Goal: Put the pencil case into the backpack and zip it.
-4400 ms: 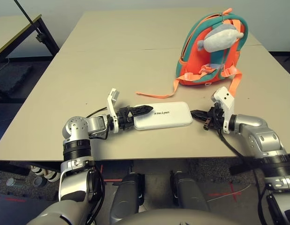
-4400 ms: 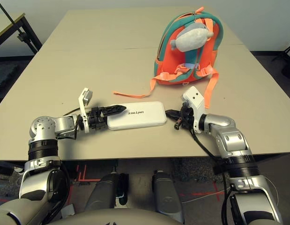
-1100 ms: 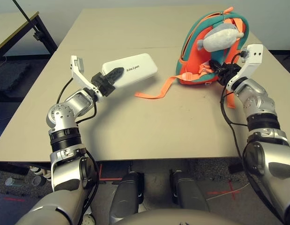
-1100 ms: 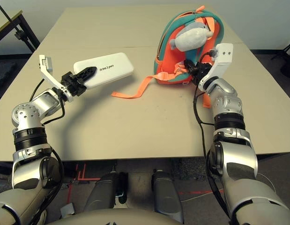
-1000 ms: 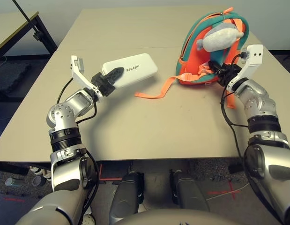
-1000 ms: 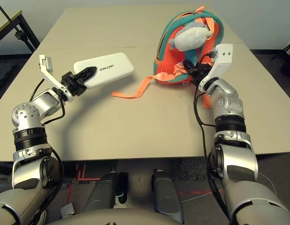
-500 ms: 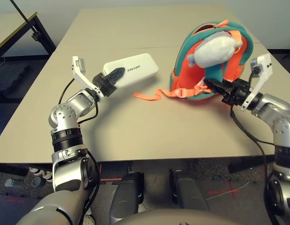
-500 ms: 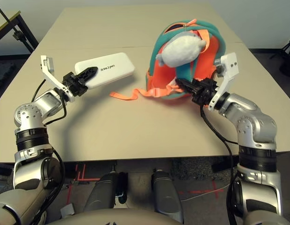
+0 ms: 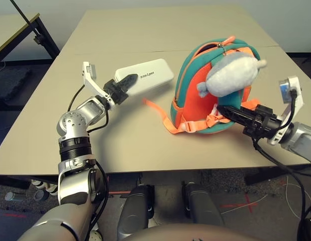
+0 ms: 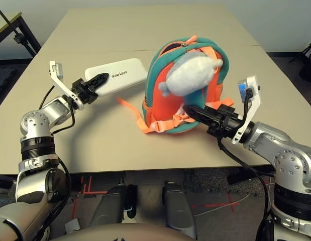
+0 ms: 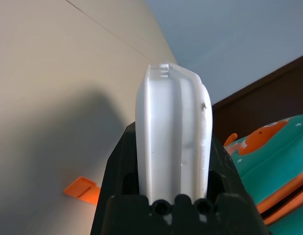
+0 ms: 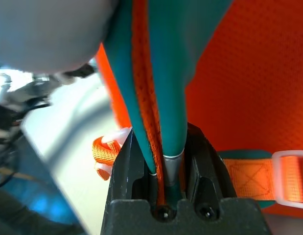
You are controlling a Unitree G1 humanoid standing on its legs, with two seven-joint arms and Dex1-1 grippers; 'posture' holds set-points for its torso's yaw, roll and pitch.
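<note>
My left gripper is shut on one end of the white pencil case and holds it in the air, left of the backpack. In the left wrist view the case stands edge-on between the black fingers. The orange and teal backpack stands tilted at the table's middle, its grey whale charm hanging on the front. My right gripper is shut on a teal and orange strap low on the pack's right side.
A loose orange strap trails on the table between the case and the pack. The table's front edge runs close below the pack. A second table with black legs stands at the far left.
My right gripper has pulled the backpack toward me and to the left; the pack stands closer to the pencil case. The left gripper has carried the case up, away from me and to the left.
</note>
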